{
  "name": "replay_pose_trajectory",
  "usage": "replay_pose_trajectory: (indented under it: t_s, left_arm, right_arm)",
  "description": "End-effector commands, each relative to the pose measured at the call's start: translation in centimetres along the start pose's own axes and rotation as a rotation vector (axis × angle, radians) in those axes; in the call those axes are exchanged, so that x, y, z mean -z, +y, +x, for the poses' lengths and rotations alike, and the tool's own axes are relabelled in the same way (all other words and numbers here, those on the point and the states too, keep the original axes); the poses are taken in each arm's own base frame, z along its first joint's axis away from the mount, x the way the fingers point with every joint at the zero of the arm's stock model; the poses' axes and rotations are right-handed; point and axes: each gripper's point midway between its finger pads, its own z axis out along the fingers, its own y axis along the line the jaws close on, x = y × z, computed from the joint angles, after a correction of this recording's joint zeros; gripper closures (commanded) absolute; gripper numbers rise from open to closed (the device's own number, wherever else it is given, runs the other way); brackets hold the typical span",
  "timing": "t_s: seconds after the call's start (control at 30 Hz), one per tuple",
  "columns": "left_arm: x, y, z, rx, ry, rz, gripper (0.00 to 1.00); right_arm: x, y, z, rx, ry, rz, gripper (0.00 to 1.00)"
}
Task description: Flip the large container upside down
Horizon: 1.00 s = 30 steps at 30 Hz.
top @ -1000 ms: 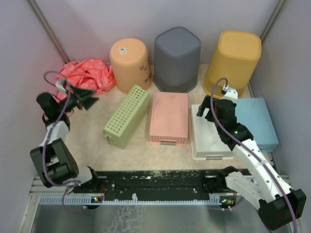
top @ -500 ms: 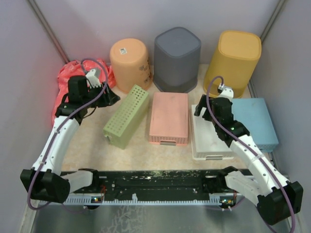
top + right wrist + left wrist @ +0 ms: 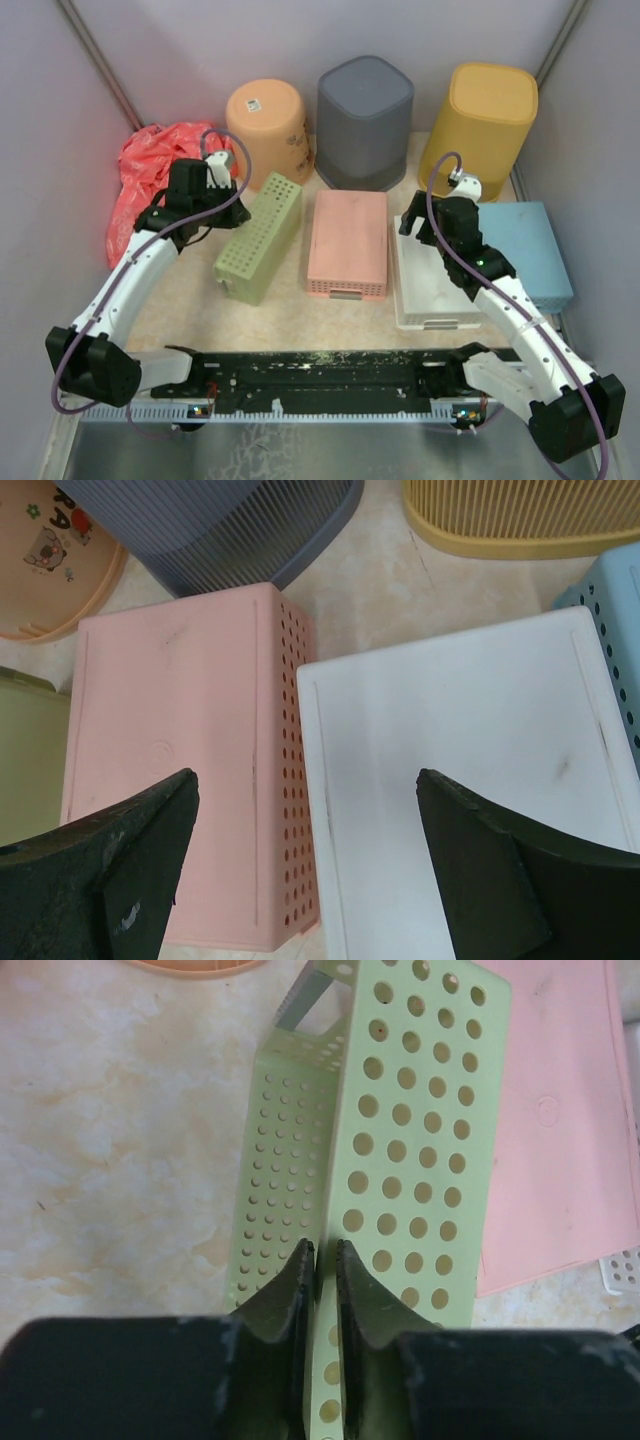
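The large green perforated container (image 3: 262, 238) lies on its side, left of centre on the table. In the left wrist view its long holed wall (image 3: 420, 1140) runs away from me, with the open cavity to the left. My left gripper (image 3: 238, 206) is about midway along the container's long left edge. Its jaws (image 3: 323, 1250) are shut on the thin edge of that upper wall. My right gripper (image 3: 420, 226) hovers open over the seam between the pink and white containers, and its fingers (image 3: 307, 780) have nothing between them.
A pink container (image 3: 348, 240), a white one (image 3: 430, 275) and a blue one (image 3: 530, 250) lie upside down to the right. An orange bucket (image 3: 268, 118), a grey bin (image 3: 365, 110) and a yellow bin (image 3: 485, 120) stand inverted at the back. A red plastic bag (image 3: 160, 160) fills the back left corner.
My left arm swung from the left wall over to the green container, and its jaws closed on the wall edge. The right arm barely moved and stayed open.
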Motion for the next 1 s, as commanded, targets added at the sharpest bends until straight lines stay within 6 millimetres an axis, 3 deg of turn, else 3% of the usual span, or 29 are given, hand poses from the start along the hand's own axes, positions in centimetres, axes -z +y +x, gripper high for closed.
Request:
replay_pose_trajectory:
  t_s: [0.0, 0.07, 0.17, 0.27, 0.33, 0.53, 0.73, 0.83, 0.97]
  left_arm:
    - [0.2, 2.1, -0.6, -0.006, -0.018, -0.124, 0.91]
    - [0.8, 2.8, -1.2, 0.023, -0.045, -0.168, 0.99]
    - [1.0, 3.4, -1.4, 0.052, -0.048, -0.138, 1.00]
    - [0.9, 3.2, -0.8, 0.178, -0.026, 0.048, 1.00]
    - [1.1, 4.4, -0.4, 0.280, -0.031, 0.132, 1.00]
    - [-0.2, 8.1, 3.2, 0.463, 0.064, 0.144, 1.00]
    - [-0.3, 9.2, 4.8, 0.728, 0.076, 0.338, 1.00]
    - [-0.5, 10.6, 5.6, 0.786, 0.085, 0.321, 1.00]
    - [-0.7, 13.5, 7.0, 0.777, 0.128, 0.141, 1.00]
  right_arm:
    - [0.6, 1.2, -3.2, -0.007, -0.069, -0.028, 0.11]
    - [0.6, 1.3, -3.3, -0.006, -0.067, -0.030, 0.10]
    - [0.6, 1.3, -3.5, -0.003, -0.064, -0.031, 0.10]
    - [0.6, 1.4, -3.6, 0.004, -0.062, -0.030, 0.11]
    - [0.5, 1.3, -3.5, 0.008, -0.058, -0.024, 0.10]
    - [0.5, 1.4, -3.5, 0.019, -0.049, -0.023, 0.10]
    - [0.2, 1.4, -3.2, 0.021, -0.033, -0.017, 0.10]
    - [0.0, 1.5, -3.2, 0.021, -0.027, -0.019, 0.11]
    - [-0.2, 1.4, -2.9, 0.023, -0.020, -0.014, 0.11]
